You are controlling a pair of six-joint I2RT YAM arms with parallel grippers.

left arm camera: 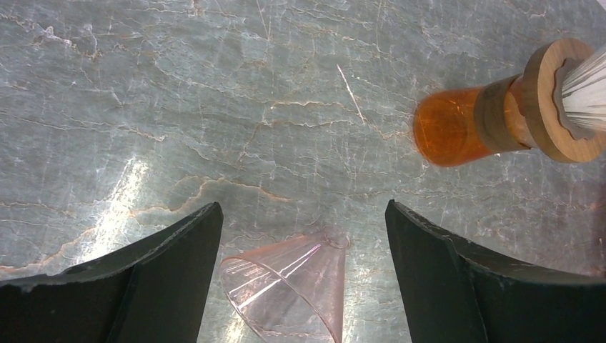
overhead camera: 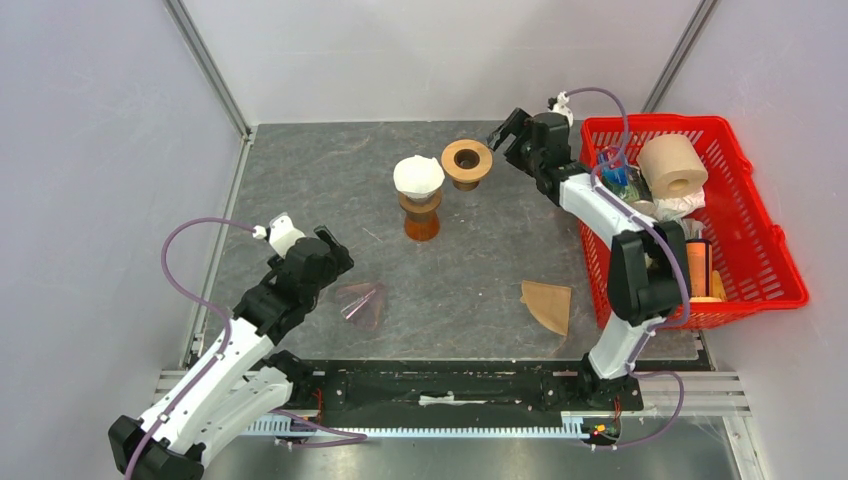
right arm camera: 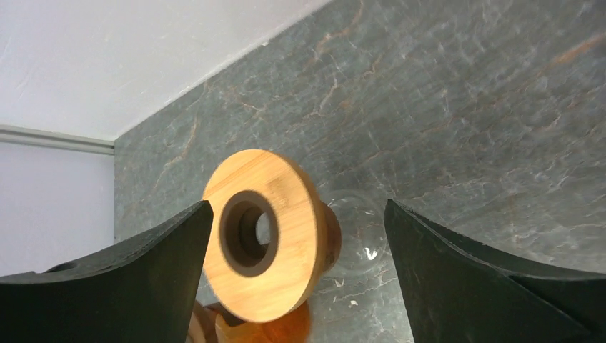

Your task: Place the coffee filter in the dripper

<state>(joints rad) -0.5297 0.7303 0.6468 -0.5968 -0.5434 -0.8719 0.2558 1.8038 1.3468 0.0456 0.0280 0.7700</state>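
Note:
A brown paper coffee filter (overhead camera: 548,303) lies flat on the table at the front right, away from both grippers. A clear pink dripper cone (overhead camera: 362,302) (left arm camera: 296,286) lies on its side, well below the fingers of my open left gripper (overhead camera: 338,262) (left arm camera: 303,206). At the back, a wooden collar with a clear glass part (overhead camera: 466,162) (right arm camera: 268,229) stands below the fingers of my open right gripper (overhead camera: 503,137) (right arm camera: 298,204), and neither finger presses on it. A white filter (overhead camera: 418,176) sits in a wooden-collared holder on an amber carafe (overhead camera: 421,222) (left arm camera: 450,128).
A red basket (overhead camera: 770,250) on the right holds a paper roll (overhead camera: 672,165) and several other items, and the right arm runs along its left wall. Grey walls and metal posts close off the back and both sides.

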